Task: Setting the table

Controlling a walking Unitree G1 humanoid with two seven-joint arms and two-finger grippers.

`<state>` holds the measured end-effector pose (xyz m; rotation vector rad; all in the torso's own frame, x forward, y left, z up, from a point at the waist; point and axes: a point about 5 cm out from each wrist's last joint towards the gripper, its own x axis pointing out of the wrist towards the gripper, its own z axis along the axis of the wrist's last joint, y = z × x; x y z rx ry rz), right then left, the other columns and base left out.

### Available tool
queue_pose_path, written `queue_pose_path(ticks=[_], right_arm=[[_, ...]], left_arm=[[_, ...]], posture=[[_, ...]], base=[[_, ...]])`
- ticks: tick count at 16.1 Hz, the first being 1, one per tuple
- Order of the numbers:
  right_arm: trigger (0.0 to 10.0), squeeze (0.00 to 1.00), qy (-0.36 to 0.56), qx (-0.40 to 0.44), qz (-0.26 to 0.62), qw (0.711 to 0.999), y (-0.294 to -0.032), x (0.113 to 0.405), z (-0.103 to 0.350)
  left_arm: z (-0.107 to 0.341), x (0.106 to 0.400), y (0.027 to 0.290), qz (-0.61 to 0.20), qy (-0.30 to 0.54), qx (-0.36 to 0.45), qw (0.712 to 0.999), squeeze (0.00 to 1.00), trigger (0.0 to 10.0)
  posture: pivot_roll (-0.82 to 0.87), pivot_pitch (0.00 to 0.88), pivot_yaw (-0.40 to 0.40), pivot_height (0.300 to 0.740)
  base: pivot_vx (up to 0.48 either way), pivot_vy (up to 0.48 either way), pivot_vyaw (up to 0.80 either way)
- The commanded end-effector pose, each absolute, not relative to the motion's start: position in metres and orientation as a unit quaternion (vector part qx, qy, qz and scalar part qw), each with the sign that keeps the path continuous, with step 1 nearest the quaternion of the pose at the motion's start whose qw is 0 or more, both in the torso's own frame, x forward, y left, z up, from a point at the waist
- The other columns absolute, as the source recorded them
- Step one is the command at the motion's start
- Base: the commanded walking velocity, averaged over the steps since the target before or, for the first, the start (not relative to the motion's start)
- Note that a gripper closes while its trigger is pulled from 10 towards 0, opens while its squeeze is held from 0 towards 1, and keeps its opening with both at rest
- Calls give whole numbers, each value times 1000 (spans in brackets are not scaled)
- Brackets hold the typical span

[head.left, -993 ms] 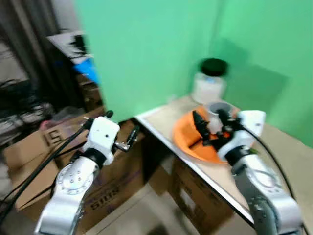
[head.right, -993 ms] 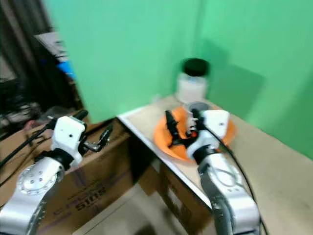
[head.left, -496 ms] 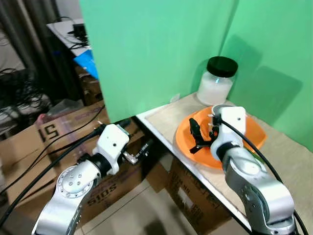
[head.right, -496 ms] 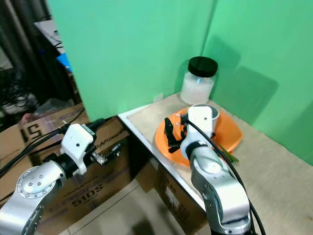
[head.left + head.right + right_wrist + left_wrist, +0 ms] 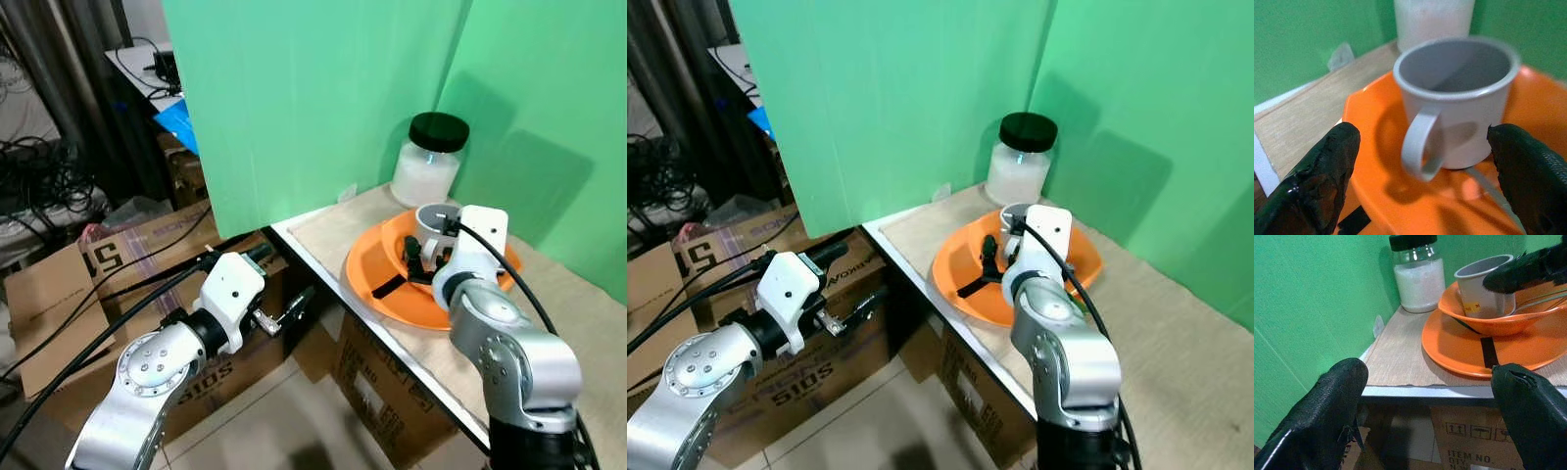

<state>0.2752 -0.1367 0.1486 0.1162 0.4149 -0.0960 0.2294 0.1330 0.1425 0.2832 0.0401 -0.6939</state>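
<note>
Left gripper [image 5: 294, 304]: fingers spread wide and empty, held low beside the table [image 5: 323, 230] edge, off its corner, above cardboard boxes [image 5: 108, 264] on the floor; the silver arm is bent at the elbow and reaches forward. Its wrist view looks level across the tabletop and gives the stacking plainly: an orange plate [image 5: 1459, 350] lies flat on the beige cloth, an orange bowl [image 5: 1508, 320] sits on the plate, and a grey mug [image 5: 1481, 289] stands upright inside the bowl. A strip of black tape [image 5: 1488, 352] marks the plate.

Glass jar [image 5: 428, 162]: black lid, white contents, upright behind the plate against the green backdrop [image 5: 323, 88].

Right gripper [image 5: 419, 262]: fingers parted wide, holding nothing, poised over the bowl with the mug just ahead between them. The forearm is raised above the table, wrist turned toward the backdrop. Its wrist view supplies the mug [image 5: 1459, 98] interior, which is bare, and its handle [image 5: 1418, 144] facing the camera, with a thin grey utensil [image 5: 1493, 188] lying in the bowl beside it.
</note>
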Motion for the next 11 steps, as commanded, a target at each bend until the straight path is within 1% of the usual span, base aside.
queue_pose_path(ticks=[1,3,4,5,6,9,11], right_arm=[[10000,0,209,68,-45,974,-134,279,149],[9804,0,220,74,-45,972,-129,283,145],[5020,0,224,70,-50,971,-129,283,143],[2275,0,227,64,-57,970,-130,283,142],[0,0,232,50,-76,969,-134,285,139],[0,0,235,49,-90,967,-137,286,138],[0,0,234,56,-98,966,-138,287,138]], left_arm=[[146,230,131,-348,16,142,926,0,10000],[145,229,131,-352,17,143,925,0,10000],[145,229,130,-355,19,142,924,0,10000],[145,228,130,-359,20,140,923,0,10000],[144,224,127,-380,28,128,916,0,10000],[143,217,123,-413,43,101,904,0,10000],[143,216,122,-418,46,98,902,0,10000]], posture=[[127,0,-30,740],[131,0,-30,740],[131,0,-30,740],[132,0,-32,740],[131,0,-31,740],[130,0,-30,740],[130,0,-30,740]], base=[[0,0,0],[0,0,0],[0,0,0],[0,0,0],[0,0,0],[0,0,0],[0,0,0]])
